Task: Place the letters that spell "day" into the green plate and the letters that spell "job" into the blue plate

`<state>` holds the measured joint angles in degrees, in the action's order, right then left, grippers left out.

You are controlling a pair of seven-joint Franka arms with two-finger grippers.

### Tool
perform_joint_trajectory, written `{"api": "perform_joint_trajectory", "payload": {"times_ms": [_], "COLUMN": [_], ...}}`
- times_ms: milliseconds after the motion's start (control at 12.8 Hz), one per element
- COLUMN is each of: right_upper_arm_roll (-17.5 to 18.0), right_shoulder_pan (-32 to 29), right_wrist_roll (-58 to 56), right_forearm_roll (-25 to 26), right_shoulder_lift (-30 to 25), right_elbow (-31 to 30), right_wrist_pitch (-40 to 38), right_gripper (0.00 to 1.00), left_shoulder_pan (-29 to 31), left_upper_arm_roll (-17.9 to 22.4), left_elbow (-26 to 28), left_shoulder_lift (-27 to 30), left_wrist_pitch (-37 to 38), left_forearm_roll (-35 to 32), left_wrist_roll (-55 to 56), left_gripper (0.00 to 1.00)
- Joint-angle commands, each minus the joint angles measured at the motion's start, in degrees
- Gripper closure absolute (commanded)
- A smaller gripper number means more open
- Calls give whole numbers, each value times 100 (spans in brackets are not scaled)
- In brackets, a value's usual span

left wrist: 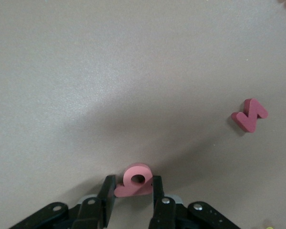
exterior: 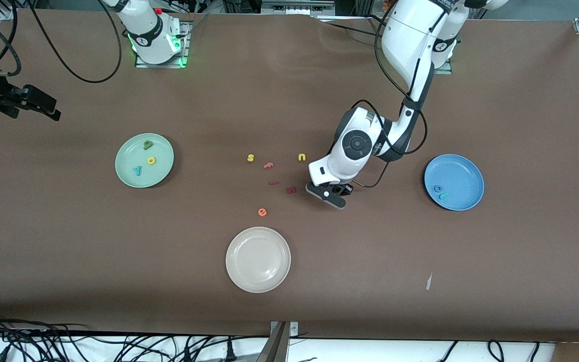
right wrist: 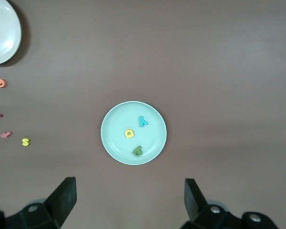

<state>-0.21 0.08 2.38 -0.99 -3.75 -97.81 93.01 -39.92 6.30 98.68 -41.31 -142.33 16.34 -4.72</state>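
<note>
**Ana:** Brown matte cloth covers the table [exterior: 68, 251], smooth apart from a faint crease near the bases. What sits on it?

**Ben:** Three round shallow-rimmed plates. Taking the cream-white plate [exterior: 258, 259] as landmark: the green plate [exterior: 128, 176] lies farther from the front camera, toward the right arm's end; the blue plate [exterior: 465, 173] also farther, toward the left arm's end.

**Ana:** And the foam letters?

**Ben:** Small and chunky. The yellow round-bowled one [exterior: 152, 160], the teal y-shape [exterior: 138, 170] and the green one [exterior: 147, 145] lie in the green plate. A blue ring "o" [exterior: 438, 188] and a teal "j" [exterior: 444, 195] lie in the blue one.

**Ana:** The arms?

**Ben:** The left arm bends down at the elbow; the left gripper [left wrist: 132, 191] is low at the cloth, farther than the cream-white plate, its black fingers [left wrist: 107, 193] narrow on either side of the salmon-red "b" [left wrist: 136, 180] (contact looks likely, though I cannot tell for sure). A dark red letter [left wrist: 249, 115] lies near. The right gripper [right wrist: 128, 198] waits high over the green plate's end, fingers wide.
</note>
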Motion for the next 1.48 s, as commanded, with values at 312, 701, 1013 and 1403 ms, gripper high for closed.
{"api": "perform_joint_trajectory", "payload": {"times_ms": [312, 701, 1013, 1403], "right_upper_arm_roll": [3, 12, 12, 12], "right_shoulder_pan": [-16, 10, 10, 19], "right_wrist_roll": [0, -27, -9, 0], "right_forearm_roll": [-15, -51, -112, -121], "right_shoulder_lift": [-20, 59, 155, 182], "right_elbow": [79, 122, 227, 263], "right_wrist_pitch": [-46, -38, -11, -38], "right_gripper": [0, 0, 0, 0], "left_shoulder_pan": [-16, 378, 1274, 2179], "left_upper_arm_roll": [196, 258, 258, 258], "left_elbow": [-86, -33, 63, 915], "left_shoulder_lift": [78, 552, 1168, 1765], "left_wrist_pitch": [65, 669, 1882, 2025], "left_forearm_roll": [-272, -368, -753, -1397], "left_wrist_roll": [77, 68, -343, -985], "left_gripper": [86, 86, 86, 86]}}
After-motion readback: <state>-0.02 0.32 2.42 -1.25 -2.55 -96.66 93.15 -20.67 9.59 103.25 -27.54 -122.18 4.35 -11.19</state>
